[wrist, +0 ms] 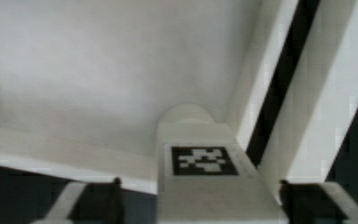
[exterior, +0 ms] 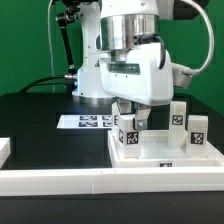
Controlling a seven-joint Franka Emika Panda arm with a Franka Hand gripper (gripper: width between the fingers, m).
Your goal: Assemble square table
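Square-table parts are seen gathered on the black surface (exterior: 30, 110) in the exterior view, with the white slab (exterior: 165, 152) lying flat against the long white border wall (exterior: 100, 182). Several tagged legs are shown standing upright on the slab: one (exterior: 127, 135) near the slab's corner on the exterior view's left, and two more (exterior: 178, 116) (exterior: 197, 130) toward its far side on the exterior view's right. The gripper (exterior: 132, 112) is held low over the slab, directly above the first leg, whose long axis is judged vertical and in line with the descent. A strip of printed tags (exterior: 88, 122) is seen flat on the surface behind the slab. Whether that leg is touched cannot be told from this view.

In the wrist view, the same leg (wrist: 201, 150) is shown centred between the two dark fingers (wrist: 91, 203), its tag facing the camera, with the slab's raised rim (wrist: 274, 90) running just beside it. Whether the fingers touch the leg cannot be told here either. The leg is judged to lie squarely between the fingers, but whether any further closing of them is needed for a grasp cannot be told.
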